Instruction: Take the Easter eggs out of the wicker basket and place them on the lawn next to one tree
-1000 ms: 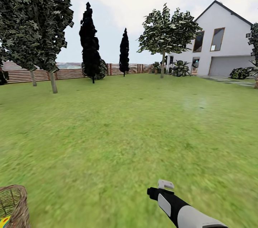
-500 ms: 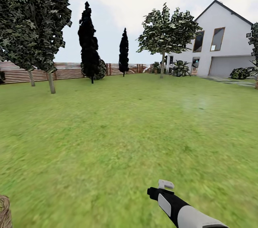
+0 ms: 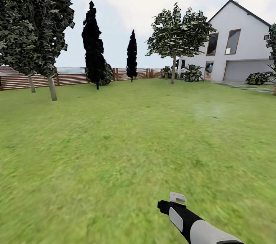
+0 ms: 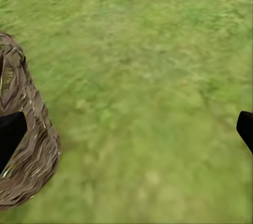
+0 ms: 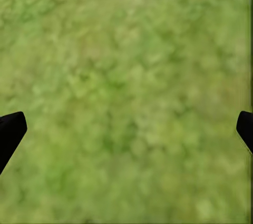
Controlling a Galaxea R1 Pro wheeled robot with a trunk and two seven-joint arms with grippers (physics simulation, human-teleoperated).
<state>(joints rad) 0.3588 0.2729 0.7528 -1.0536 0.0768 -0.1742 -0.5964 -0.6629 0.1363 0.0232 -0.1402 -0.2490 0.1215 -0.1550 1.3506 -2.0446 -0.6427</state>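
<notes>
As the head view has slid off the wicker basket (image 4: 26, 150), which now lies on the lawn (image 3: 126, 140) just beside the wide-spread, empty left end effector (image 4: 126, 132), the right end effector (image 5: 126, 129) likewise wide and empty, unloading looks unstarted.

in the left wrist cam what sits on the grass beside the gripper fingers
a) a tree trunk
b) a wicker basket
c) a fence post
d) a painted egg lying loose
b: the left wrist view shows the brown woven wicker basket standing on the lawn, partly behind one dark fingertip of the left gripper, whose fingers are spread wide with nothing between them.
</notes>
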